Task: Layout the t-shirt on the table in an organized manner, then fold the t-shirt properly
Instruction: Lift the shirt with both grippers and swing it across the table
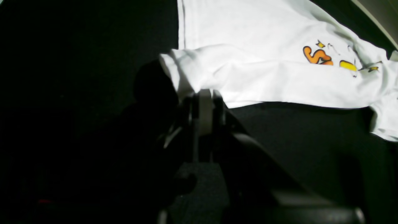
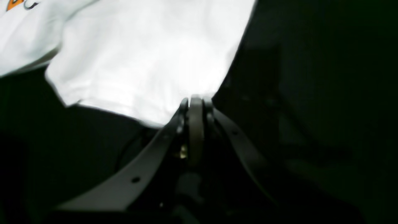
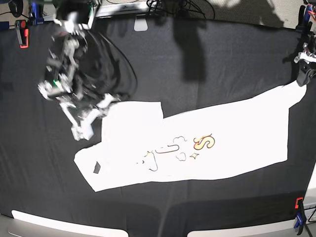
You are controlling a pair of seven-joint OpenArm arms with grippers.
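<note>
Soft white cotton t-shirt (image 3: pixel 232 138), stretched lengthwise across matte black desk (image 3: pixel 222 64); left gripper (image 1: pixel 205 93) and right gripper (image 2: pixel 194 101) each clamped on a corner.

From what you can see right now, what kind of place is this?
Probably a robotics lab bench set up for cloth handling, not a home. The table is draped in black cloth held by clamps, cables lie along its far edge, and a t-shirt is spread on it.

arm (image 3: pixel 69 74) - black links, white joints; cables | fingers (image 2: pixel 136 177) - black, screw-holed
</note>
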